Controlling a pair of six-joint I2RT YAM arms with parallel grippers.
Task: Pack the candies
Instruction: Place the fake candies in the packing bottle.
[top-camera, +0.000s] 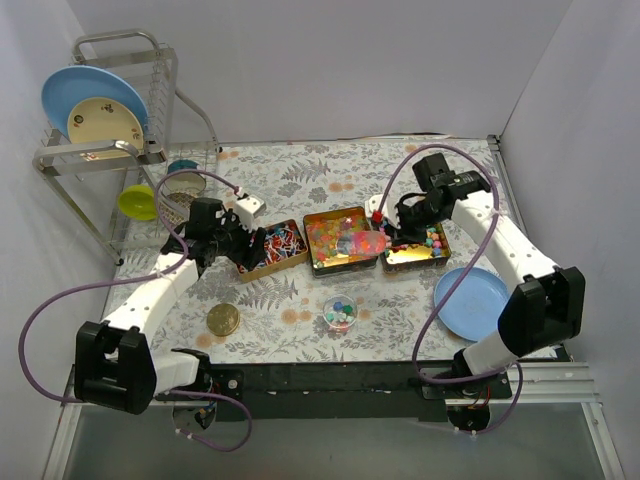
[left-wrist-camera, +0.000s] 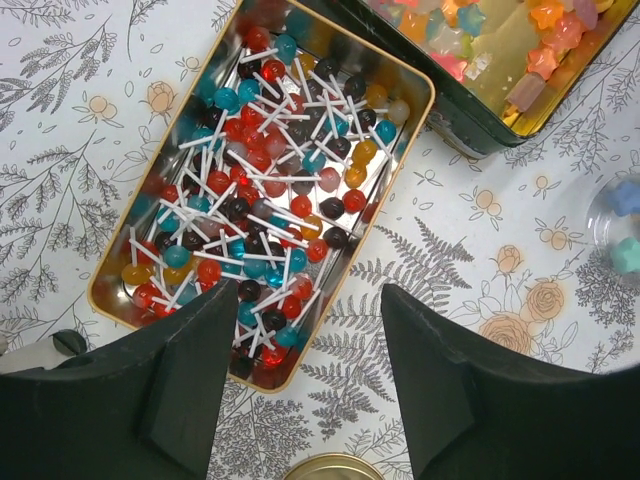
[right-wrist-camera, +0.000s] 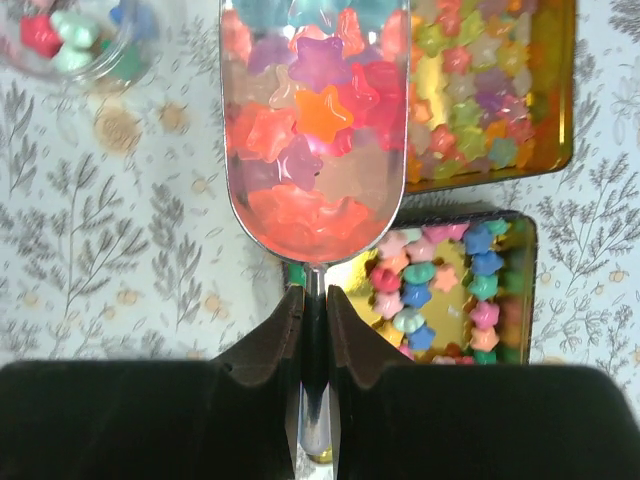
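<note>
Top external view: three open tins stand in a row on the flowered tabletop (top-camera: 280, 300); the left arm (top-camera: 150, 290) reaches to the left tin and the right arm (top-camera: 510, 240) to the other two
Left tin (left-wrist-camera: 428, 105): full of lollipops (left-wrist-camera: 270, 190), red, blue, dark and orange, with white sticks lying crisscross
Middle tin (top-camera: 335, 211): holds glossy star gummies (right-wrist-camera: 320, 110) in orange, pink and purple; more of the same fill the scoop
Right tin (top-camera: 415, 258): pastel stars (right-wrist-camera: 440, 290) cover part of its gold floor; the tin lies just beside the middle tin
Scoop (right-wrist-camera: 313, 425): metal, heaped with gummies; raised near the middle tin's right edge in the top view
Right jaws: closed tight on the scoop's thin handle
Left jaws: spread wide and holding nothing; they hang over the near end of the left tin
Cup (top-camera: 325, 312): small, clear and round; stands in front of the middle tin, apart from it; a few mixed sweets (top-camera: 341, 314) lie inside
Lid (top-camera: 223, 319): round and gold; flat on the tabletop in front of the left tin, well apart from the cup
Plate (top-camera: 470, 305): blue; on the tabletop near the right arm
Rack (top-camera: 100, 160): wire, at the far left; it holds dishes
</note>
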